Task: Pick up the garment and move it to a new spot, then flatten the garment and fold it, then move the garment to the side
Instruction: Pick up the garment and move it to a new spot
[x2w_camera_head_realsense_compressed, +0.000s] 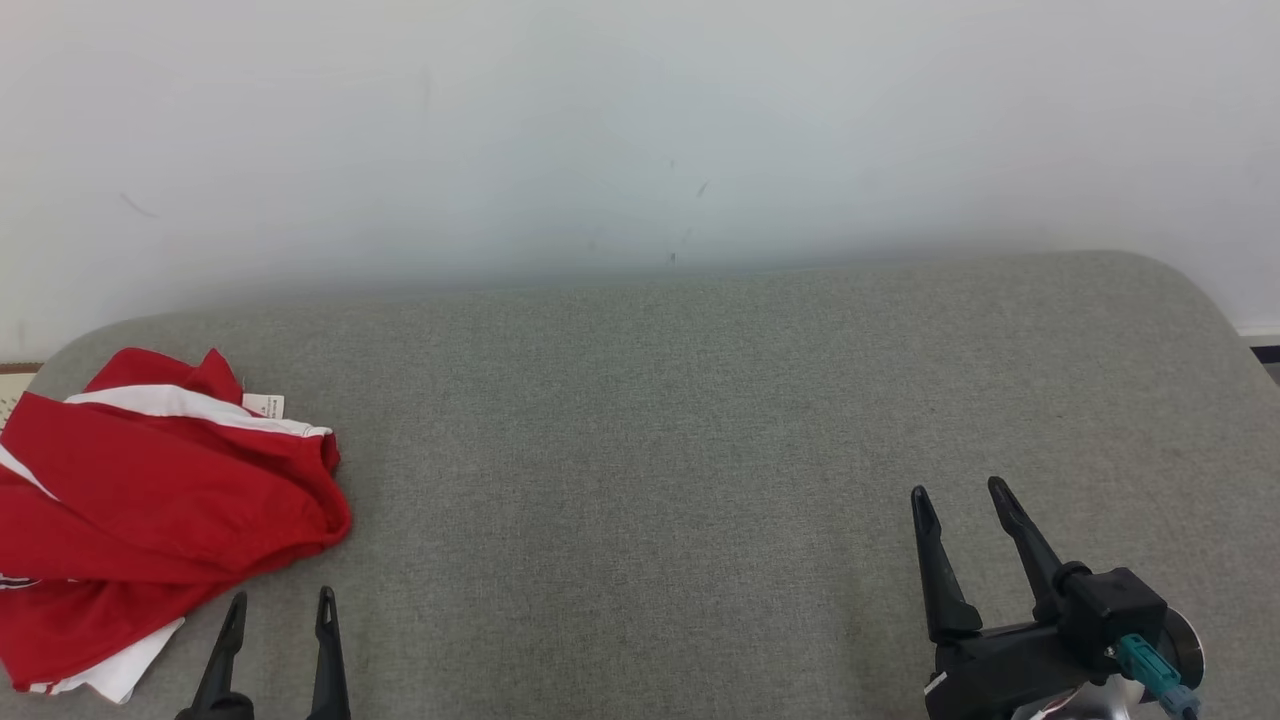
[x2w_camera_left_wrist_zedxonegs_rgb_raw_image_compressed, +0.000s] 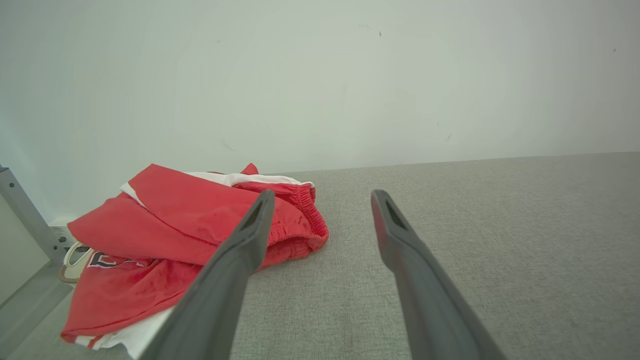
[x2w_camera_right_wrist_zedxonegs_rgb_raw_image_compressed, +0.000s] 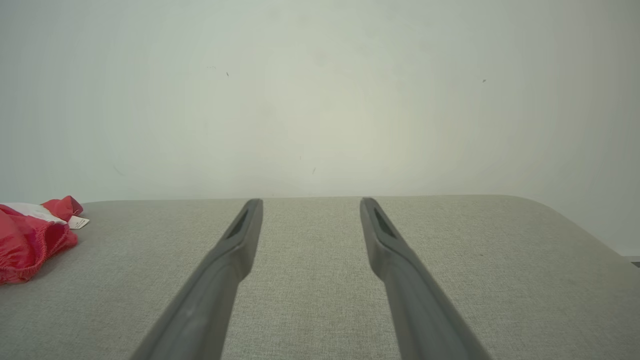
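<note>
**On the grey table: red garment heaped at the left end, both grippers spread**

At the left end of the table (x2w_camera_head_realsense_compressed: 650, 450) lies the red garment (x2w_camera_head_realsense_compressed: 150, 500). It is crumpled in a heap, with white stripes showing and a small white label (x2w_camera_head_realsense_compressed: 263, 405) at its far edge. By the table's near edge, just beside that heap, the left gripper (x2w_camera_head_realsense_compressed: 282, 597) has its two dark fingers parted around nothing. Toward the table's right end, the right gripper (x2w_camera_head_realsense_compressed: 958, 488) is likewise spread above bare grey fabric, pointing at the pale wall (x2w_camera_head_realsense_compressed: 600, 130).
</note>
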